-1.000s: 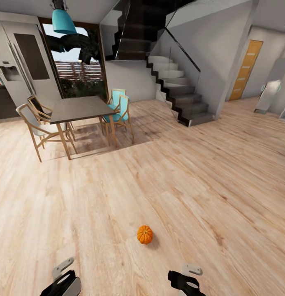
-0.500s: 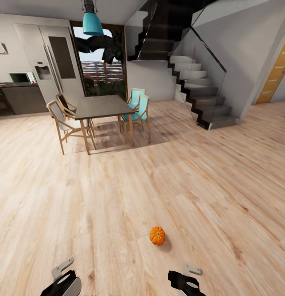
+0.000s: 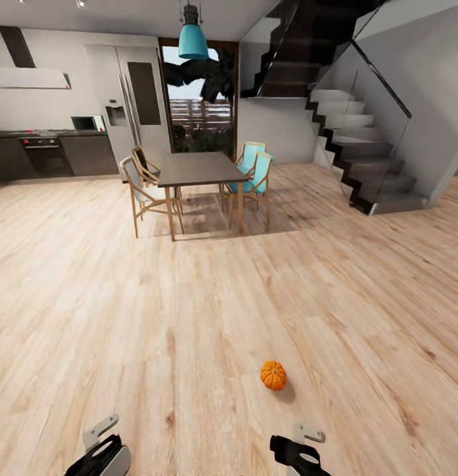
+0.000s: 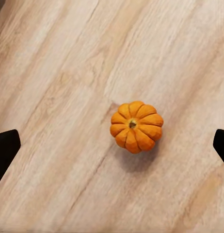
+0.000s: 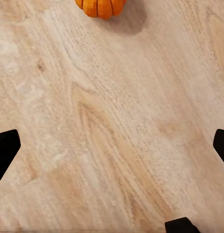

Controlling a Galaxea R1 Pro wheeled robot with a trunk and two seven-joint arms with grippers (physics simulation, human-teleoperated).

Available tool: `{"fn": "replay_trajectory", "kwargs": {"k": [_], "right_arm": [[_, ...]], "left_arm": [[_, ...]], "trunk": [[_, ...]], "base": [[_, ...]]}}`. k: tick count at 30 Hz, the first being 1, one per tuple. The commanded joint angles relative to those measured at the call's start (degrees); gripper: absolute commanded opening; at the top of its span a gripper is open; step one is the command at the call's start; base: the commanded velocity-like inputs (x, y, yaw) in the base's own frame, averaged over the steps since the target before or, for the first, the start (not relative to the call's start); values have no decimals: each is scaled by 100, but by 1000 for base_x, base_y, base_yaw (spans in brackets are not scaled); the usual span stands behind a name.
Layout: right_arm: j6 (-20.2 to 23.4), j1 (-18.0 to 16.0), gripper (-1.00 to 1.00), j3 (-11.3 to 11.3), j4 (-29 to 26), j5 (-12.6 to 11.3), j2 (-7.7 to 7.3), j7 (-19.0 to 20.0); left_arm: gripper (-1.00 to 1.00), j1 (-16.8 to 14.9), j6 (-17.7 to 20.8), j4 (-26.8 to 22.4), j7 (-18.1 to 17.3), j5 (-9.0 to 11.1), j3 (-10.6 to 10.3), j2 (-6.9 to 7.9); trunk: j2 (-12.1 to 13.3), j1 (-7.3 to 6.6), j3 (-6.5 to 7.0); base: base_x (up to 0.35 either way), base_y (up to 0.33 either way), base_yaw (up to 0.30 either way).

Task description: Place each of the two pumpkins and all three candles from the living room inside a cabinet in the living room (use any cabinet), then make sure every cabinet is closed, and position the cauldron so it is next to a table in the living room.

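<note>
One small ribbed orange pumpkin (image 3: 273, 375) lies on the wooden floor, a short way ahead of my right gripper (image 3: 299, 453) and slightly to its left. My left gripper (image 3: 100, 456) sits low at the picture's bottom left. In the left wrist view a pumpkin (image 4: 136, 126) lies on the floor between the wide-apart dark fingertips (image 4: 5, 148), stem up, with nothing gripped. The right wrist view catches a pumpkin (image 5: 100, 7) at the picture's edge, well beyond its spread fingertips (image 5: 5, 145). Whether the two wrist views show the same pumpkin, I cannot tell.
A tall dark dining table (image 3: 199, 168) with wooden and teal chairs (image 3: 254, 175) stands ahead. A staircase (image 3: 361, 152) with a glass rail rises at the right. Dark kitchen counters (image 3: 50, 152) and a fridge (image 3: 133, 106) line the far left wall. Wide plank floor surrounds me.
The whole head picture has shifted right, so the camera has turned left; the kitchen has come into view and the orange door has left it. Both grippers hold the same pose.
</note>
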Motion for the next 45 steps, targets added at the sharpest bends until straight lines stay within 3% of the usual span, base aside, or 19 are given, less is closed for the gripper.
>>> {"fn": "replay_trajectory", "kwargs": {"k": [1, 45], "right_arm": [[-7, -6, 100, 48, -7, -45, -5, -43], [-7, -6, 100, 48, -7, -45, -5, -43]], "left_arm": [[100, -4, -20, -9, 36, 53, -46, 8], [100, -4, -20, -22, 53, 59, -52, 2]], "trunk": [[-3, -1, -5], [-3, -1, -5]], "base": [[-40, 0, 288], [-45, 0, 288]]}}
